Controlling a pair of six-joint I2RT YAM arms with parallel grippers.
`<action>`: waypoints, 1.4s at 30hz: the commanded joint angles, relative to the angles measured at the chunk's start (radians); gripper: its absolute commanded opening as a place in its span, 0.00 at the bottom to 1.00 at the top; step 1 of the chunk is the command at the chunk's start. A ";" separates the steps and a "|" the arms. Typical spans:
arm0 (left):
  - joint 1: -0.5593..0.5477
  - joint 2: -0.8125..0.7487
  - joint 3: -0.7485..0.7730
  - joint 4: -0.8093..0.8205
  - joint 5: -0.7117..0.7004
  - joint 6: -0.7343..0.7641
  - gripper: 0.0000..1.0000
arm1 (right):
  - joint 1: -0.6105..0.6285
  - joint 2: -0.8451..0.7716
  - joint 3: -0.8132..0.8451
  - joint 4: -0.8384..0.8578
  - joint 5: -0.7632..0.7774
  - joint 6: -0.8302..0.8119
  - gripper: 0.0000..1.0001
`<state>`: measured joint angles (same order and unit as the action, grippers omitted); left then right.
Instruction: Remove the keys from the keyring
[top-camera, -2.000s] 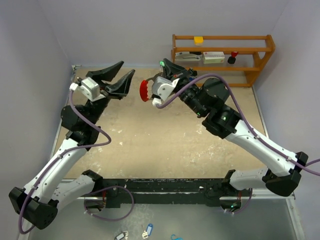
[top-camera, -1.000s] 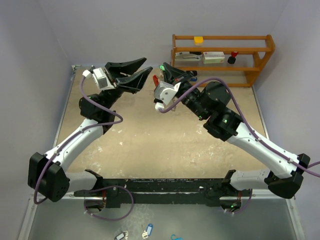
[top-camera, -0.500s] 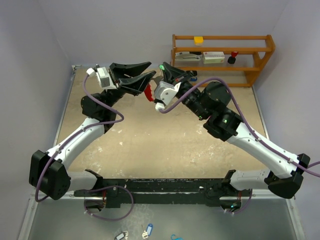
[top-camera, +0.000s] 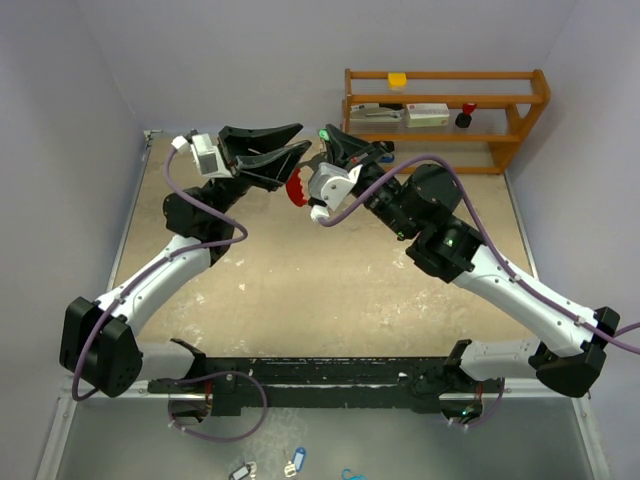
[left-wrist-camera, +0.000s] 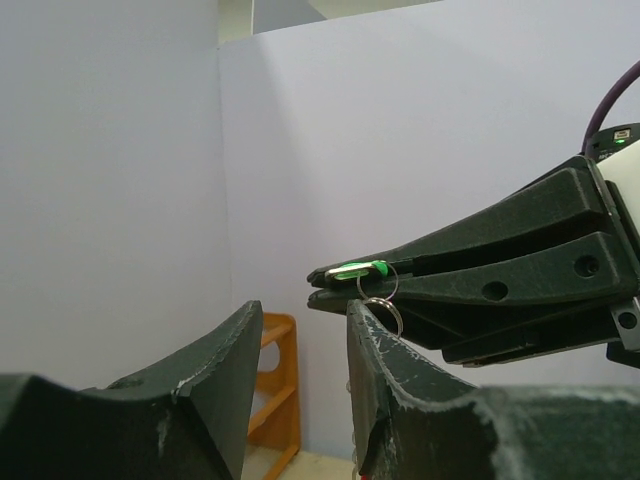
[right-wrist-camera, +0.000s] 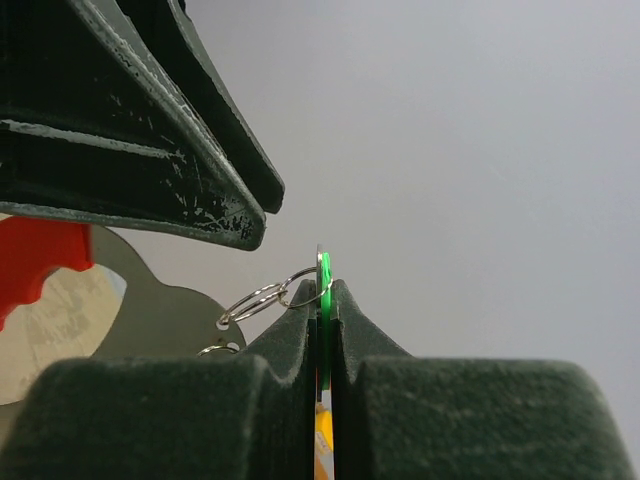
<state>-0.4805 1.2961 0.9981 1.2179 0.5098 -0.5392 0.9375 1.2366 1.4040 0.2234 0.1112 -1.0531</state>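
Observation:
My right gripper (top-camera: 323, 131) is held in the air and shut on the pale-green key (right-wrist-camera: 324, 290); the key's edge shows between its pads. Silver rings (right-wrist-camera: 265, 296) hang from the key, linked to a flat grey metal piece (right-wrist-camera: 140, 310). The red keyring (top-camera: 296, 187) dangles below them and also shows at the left edge of the right wrist view (right-wrist-camera: 35, 262). My left gripper (top-camera: 304, 137) is open, its tips right beside the right gripper's tip. In the left wrist view, my left gripper (left-wrist-camera: 303, 310) is open, and its right finger (left-wrist-camera: 400, 380) sits just under the rings (left-wrist-camera: 384, 310) and the green key (left-wrist-camera: 360, 268).
A wooden shelf (top-camera: 520, 110) stands at the back right with a yellow block (top-camera: 398, 80), boxes and a red item. Blue-tagged keys (top-camera: 295, 462) lie below the arm bases. The sandy tabletop (top-camera: 320, 280) lies under both raised arms.
My left gripper has swung right and up to the right gripper's tip, and is now closing. The red keyring has swung and turned under the right gripper.

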 joint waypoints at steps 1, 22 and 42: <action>-0.003 -0.022 -0.024 -0.004 -0.062 0.022 0.37 | 0.001 -0.028 0.017 0.079 -0.011 0.018 0.00; -0.004 -0.185 -0.019 -0.434 -0.312 0.294 0.32 | 0.001 -0.014 0.023 0.095 -0.024 0.019 0.00; -0.003 -0.317 0.041 -0.647 -0.131 0.212 0.35 | 0.002 0.055 0.047 0.097 0.026 0.000 0.00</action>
<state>-0.4805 1.0096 0.9943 0.5930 0.2859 -0.2787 0.9379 1.2881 1.4040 0.2317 0.1131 -1.0504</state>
